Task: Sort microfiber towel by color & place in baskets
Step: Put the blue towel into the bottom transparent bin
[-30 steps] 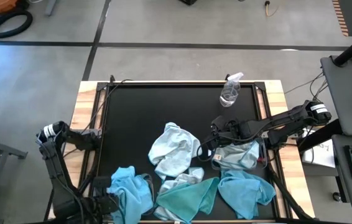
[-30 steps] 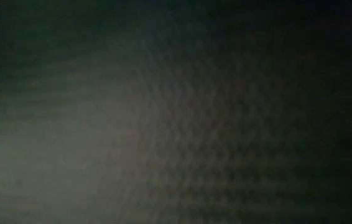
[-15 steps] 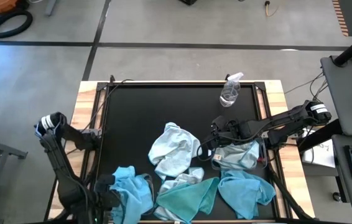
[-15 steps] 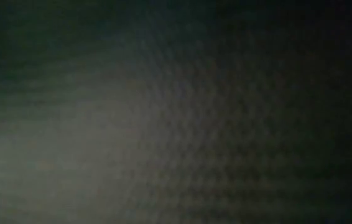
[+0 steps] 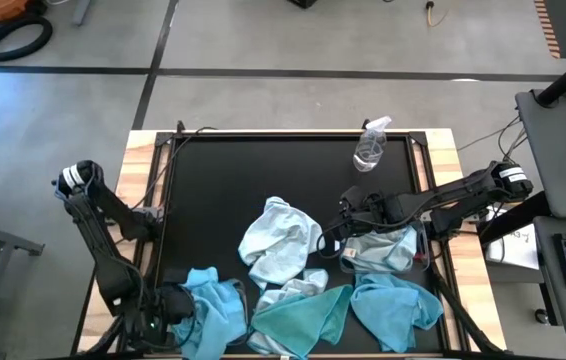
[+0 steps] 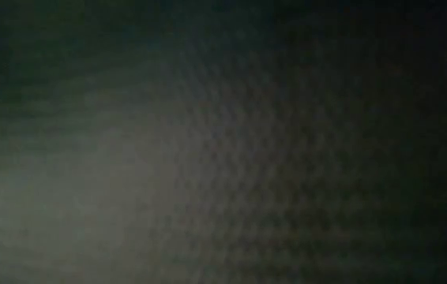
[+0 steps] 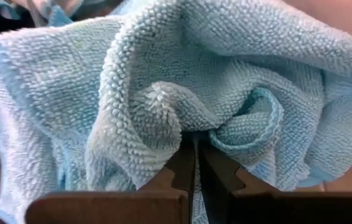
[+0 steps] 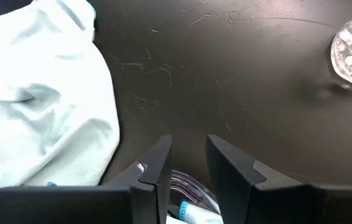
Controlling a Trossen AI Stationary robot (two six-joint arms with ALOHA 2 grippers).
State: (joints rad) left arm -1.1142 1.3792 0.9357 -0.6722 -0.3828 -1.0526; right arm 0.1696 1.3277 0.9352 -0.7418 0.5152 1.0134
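My left pincer (image 5: 178,303) sits at the near left corner of the black table mat (image 5: 253,170), fingers pressed together on a fold of a bright sky-blue microfiber towel (image 5: 208,305). In the left wrist view the two fingertips (image 7: 182,168) meet with the looped pile of that cloth (image 7: 182,93) bunched up directly over them. The cloth fills nearly the whole of that view.

My right pincer (image 5: 346,226) reaches in from the right side, low over the mat, just beside the clear plastic basket (image 5: 418,245) on the right. The right wrist view shows its fingers (image 8: 157,165) standing apart with bare mat between them; nothing held. A pale whitish-blue cloth (image 5: 383,248) lies in that basket, directly under my right forearm.

Other cloths:
- pale whitish-blue towel, crumpled (image 5: 281,238), mid-table, near the right pincer; also seen in the right wrist view (image 8: 39,93).
- teal towel (image 5: 298,318), near edge, centre.
- smaller pale cloth (image 5: 298,285), between the crumpled one and the teal one, touching both.
- sky-blue towel (image 5: 393,305), near edge, right, just in front of the basket.

Clear spray bottle (image 5: 371,145) stands upright at the far right of the mat, well apart from the cloths.

The low view is dark; nothing readable there.
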